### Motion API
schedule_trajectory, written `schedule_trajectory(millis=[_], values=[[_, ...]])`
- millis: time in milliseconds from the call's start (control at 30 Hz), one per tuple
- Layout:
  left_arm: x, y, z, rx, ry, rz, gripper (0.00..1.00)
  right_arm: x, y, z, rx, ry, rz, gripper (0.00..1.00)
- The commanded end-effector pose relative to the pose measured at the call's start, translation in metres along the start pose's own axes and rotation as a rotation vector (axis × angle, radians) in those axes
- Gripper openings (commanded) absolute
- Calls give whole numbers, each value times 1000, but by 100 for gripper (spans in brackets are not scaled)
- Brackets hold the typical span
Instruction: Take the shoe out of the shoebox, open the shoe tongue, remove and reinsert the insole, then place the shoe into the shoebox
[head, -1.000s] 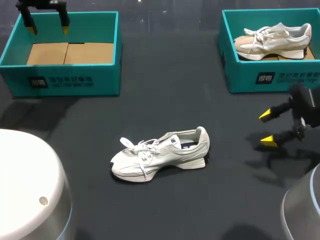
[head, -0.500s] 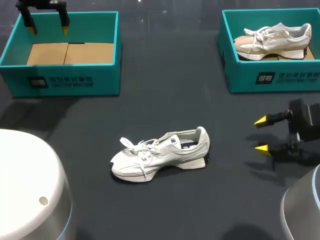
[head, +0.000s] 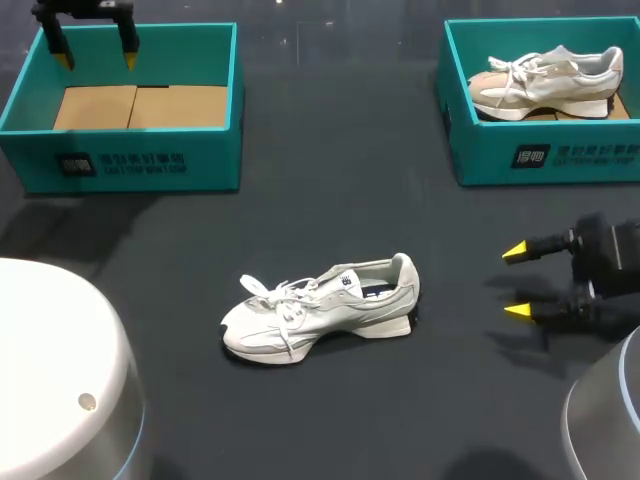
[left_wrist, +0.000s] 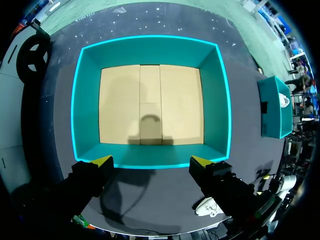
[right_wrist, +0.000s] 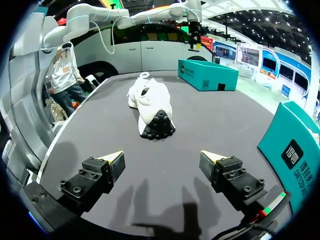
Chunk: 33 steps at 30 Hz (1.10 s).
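A white sneaker (head: 320, 305) lies on its sole in the middle of the black table, toe to the left, laces loose. In the right wrist view the sneaker (right_wrist: 151, 107) shows heel-on, ahead of my right gripper (right_wrist: 162, 160), which is open and empty. That right gripper (head: 518, 282) hovers low to the right of the shoe, tips pointing at it. My left gripper (head: 95, 52) hangs open over the far edge of the empty teal shoebox (head: 130, 105) at the back left. From the left wrist, the shoebox (left_wrist: 150, 102) shows its bare cardboard floor beneath the left gripper (left_wrist: 151, 160).
A second teal box (head: 540, 100) at the back right holds another white sneaker (head: 545, 82). In the right wrist view this box (right_wrist: 295, 150) stands close beside the gripper, and the left shoebox (right_wrist: 207, 74) lies beyond the shoe.
My right gripper has moved a little left toward the sneaker's heel and dropped slightly. The left arm and the shoe have not moved.
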<state>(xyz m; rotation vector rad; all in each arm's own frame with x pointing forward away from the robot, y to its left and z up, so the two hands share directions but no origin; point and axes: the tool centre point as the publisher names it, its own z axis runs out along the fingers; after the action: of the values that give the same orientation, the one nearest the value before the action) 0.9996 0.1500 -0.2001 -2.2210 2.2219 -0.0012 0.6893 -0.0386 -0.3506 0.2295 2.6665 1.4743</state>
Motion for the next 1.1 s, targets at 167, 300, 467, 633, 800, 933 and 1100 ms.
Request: schedule_trajectory(millis=[167, 300, 467, 633, 800, 933, 1100], values=[[0, 0, 0, 0, 0, 0, 100, -12, -7, 22, -24, 0, -42, 100], [0, 0, 0, 0, 0, 0, 100, -15, -5, 28, -42, 17, -67, 100], [0, 0, 0, 0, 0, 0, 100, -14, 0, 45, -43, 59, -92, 100], [0, 0, 0, 0, 0, 0, 100, -8, 4, 55, -62, 71, -102, 100], [0, 0, 0, 0, 0, 0, 100, -5, 5, 57, -73, 89, -104, 100], [0, 0, 0, 0, 0, 0, 100, -5, 5, 57, -73, 89, -104, 100], [0, 0, 0, 0, 0, 0, 100, -1, 10, 68, -69, 129, -144, 100]])
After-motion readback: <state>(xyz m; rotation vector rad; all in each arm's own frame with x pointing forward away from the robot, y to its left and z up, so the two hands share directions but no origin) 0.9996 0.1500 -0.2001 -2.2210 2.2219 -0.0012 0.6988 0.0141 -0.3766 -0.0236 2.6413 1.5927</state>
